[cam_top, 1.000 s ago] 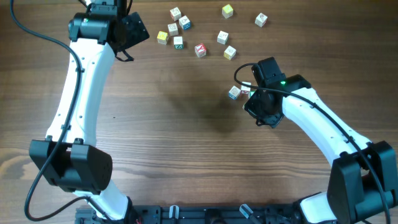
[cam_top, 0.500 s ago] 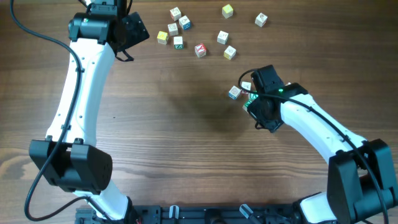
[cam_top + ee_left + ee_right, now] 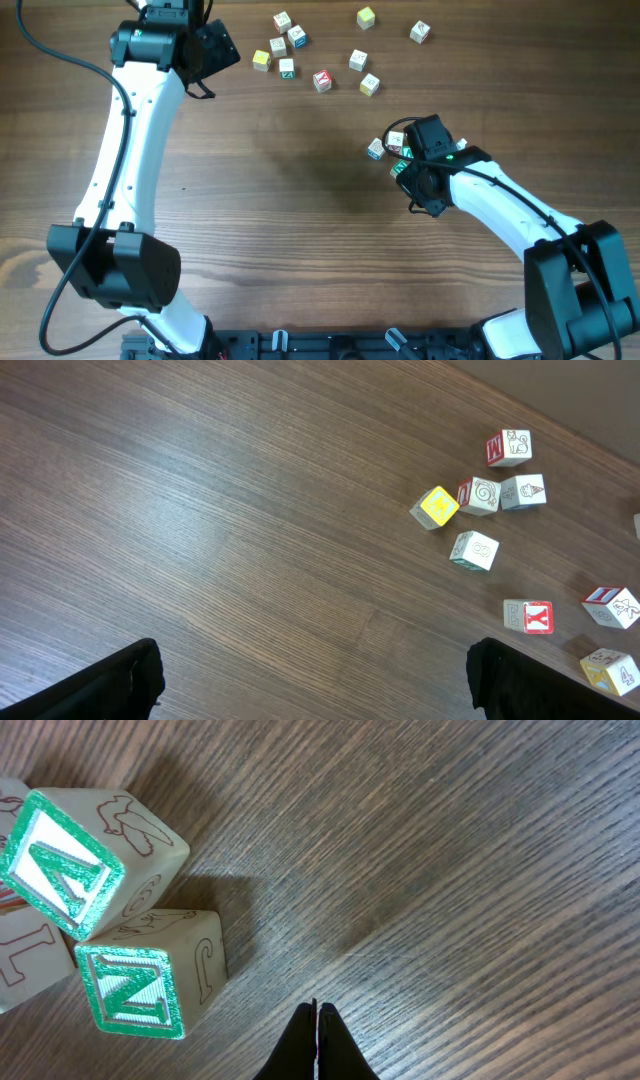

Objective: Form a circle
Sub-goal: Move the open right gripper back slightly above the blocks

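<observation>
Overhead: the right gripper [image 3: 405,162] sits close to the circle [image 3: 378,149], a tight knot of letter cubes near its tip. Only three of them show clearly; the rest are hidden under the wrist, so I cannot tell whether the ring is closed. The scattered cubes [image 3: 322,80] lie well beyond that gripper and nearer the left gripper [image 3: 212,48], which hangs over bare table [image 3: 270,220].

Left wrist: the left gripper [image 3: 312,652] stands spread wide and holds nothing. The loose cubes, a yellow cube [image 3: 435,507] among them, lie ahead of it and to its right, untouched.

Right wrist: the right gripper [image 3: 318,1038] has its fingers pinched fully together on nothing. Two green-faced cubes [image 3: 145,985] touch each other just ahead and to its left, with a third cube [image 3: 15,960] at the frame edge. The cluster looks bunched, so nudging likely remains.
</observation>
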Controlling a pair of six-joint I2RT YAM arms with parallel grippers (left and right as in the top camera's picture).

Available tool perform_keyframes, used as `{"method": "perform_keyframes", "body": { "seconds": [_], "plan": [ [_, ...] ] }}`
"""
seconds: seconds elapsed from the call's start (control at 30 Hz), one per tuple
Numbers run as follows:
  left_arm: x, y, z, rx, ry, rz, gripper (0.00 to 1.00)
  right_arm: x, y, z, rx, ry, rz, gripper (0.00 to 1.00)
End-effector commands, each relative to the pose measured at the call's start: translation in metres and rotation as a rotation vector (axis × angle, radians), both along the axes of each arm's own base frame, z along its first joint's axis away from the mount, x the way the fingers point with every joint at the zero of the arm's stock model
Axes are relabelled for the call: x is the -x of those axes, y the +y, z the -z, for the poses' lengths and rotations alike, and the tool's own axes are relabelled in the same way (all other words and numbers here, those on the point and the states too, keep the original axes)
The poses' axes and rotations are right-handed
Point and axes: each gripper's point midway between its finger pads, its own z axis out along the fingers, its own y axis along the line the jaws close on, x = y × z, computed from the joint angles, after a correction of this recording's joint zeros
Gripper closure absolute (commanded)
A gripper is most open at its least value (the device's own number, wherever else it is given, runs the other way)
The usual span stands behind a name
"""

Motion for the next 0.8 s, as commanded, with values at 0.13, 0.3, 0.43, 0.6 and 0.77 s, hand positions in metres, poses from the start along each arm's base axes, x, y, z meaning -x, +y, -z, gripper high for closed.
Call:
{"method": "perform_keyframes", "body": {
  "seconds": [0.13, 0.3, 0.43, 0.6, 0.77],
  "plan": [
    [0.0, 0.0, -0.016, 0.017, -0.041, -0.01, 0.0, 0.002, 0.003, 0.002, -0.014, -0.01, 0.007, 0.96],
    [0.0, 0.0, -0.016, 0.017, -0.041, -0.01, 0.0, 0.0, 0.008, 0.001, -0.049, -0.012, 0.027, 0.96],
    [0.0, 0.0, -0.016, 0.017, -0.041, -0.01, 0.0, -0.002, 0.013, 0.006, -0.069, -0.01, 0.021, 0.96],
    [0.0, 0.0, -0.016, 0.017, -0.041, -0.01, 0.0, -0.005, 0.022, 0.015, -0.106, 0.001, 0.012, 0.96],
    [0.0, 0.0, -0.016, 0.017, -0.041, -0.01, 0.0, -0.006, 0.022, 0.015, -0.11, 0.0, 0.01, 0.96]
  ]
}}
